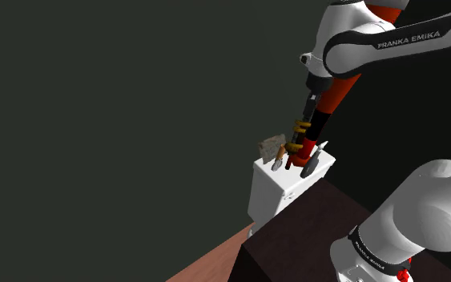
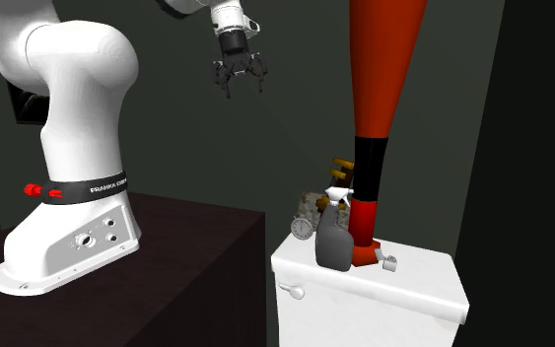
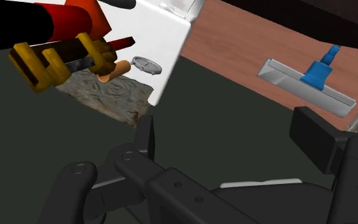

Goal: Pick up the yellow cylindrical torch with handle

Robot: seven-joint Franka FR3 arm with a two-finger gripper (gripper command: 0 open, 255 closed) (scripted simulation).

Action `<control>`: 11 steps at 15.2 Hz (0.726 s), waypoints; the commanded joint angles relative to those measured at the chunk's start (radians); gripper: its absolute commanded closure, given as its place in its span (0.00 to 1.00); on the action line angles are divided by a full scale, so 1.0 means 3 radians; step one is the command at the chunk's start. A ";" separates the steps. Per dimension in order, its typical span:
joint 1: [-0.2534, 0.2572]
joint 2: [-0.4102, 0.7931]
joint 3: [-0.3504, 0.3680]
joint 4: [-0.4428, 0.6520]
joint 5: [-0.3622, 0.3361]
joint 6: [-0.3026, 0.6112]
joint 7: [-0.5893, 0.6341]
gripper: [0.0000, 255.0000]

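The torch [image 2: 365, 168] is the smaller yellow and dark thing beside a tall red and black object, and stands upright on a white toilet tank [image 2: 418, 279]. Yellow handle brackets [image 2: 342, 166] stick out from its own dark body. In the shoulder view the red and black object rises from the tank [image 1: 275, 192] with the yellow torch at its side. My gripper [image 2: 239, 81] hangs open high in the air, well apart from the torch and holding nothing. The wrist view has the open gripper [image 3: 231, 137] below the yellow handle [image 3: 47, 60], with the red and black object behind it.
A grey spray bottle [image 2: 332, 240] and a small round clock [image 2: 303, 228] stand on the tank beside the torch, with a rough stone-like piece [image 3: 104, 98] behind. The dark stand [image 2: 191, 256] adjoins the tank. A blue and grey mop head [image 3: 306, 79] lies on the wooden floor.
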 commanded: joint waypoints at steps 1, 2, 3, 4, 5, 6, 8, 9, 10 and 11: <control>-0.0022 0.0183 -0.0098 -0.0024 -0.0095 0.0193 -0.0157 0.00; -0.0031 0.0292 -0.0143 -0.0023 -0.0136 0.0291 -0.0227 0.00; -0.0040 0.0405 -0.0188 -0.0017 -0.0176 0.0389 -0.0296 0.00; -0.0048 0.0523 -0.0231 -0.0007 -0.0214 0.0487 -0.0365 0.00; -0.0057 0.0643 -0.0272 0.0008 -0.0249 0.0585 -0.0433 0.00; -0.0066 0.0768 -0.0312 0.0028 -0.0282 0.0682 -0.0500 0.00; -0.0084 0.1025 -0.0385 0.0081 -0.0340 0.0874 -0.0635 0.00; -0.0094 0.1158 -0.0418 0.0114 -0.0363 0.0967 -0.0702 0.00; -0.0104 0.1294 -0.0449 0.0152 -0.0384 0.1060 -0.0770 0.00; -0.0115 0.1431 -0.0477 0.0193 -0.0401 0.1150 -0.0837 0.00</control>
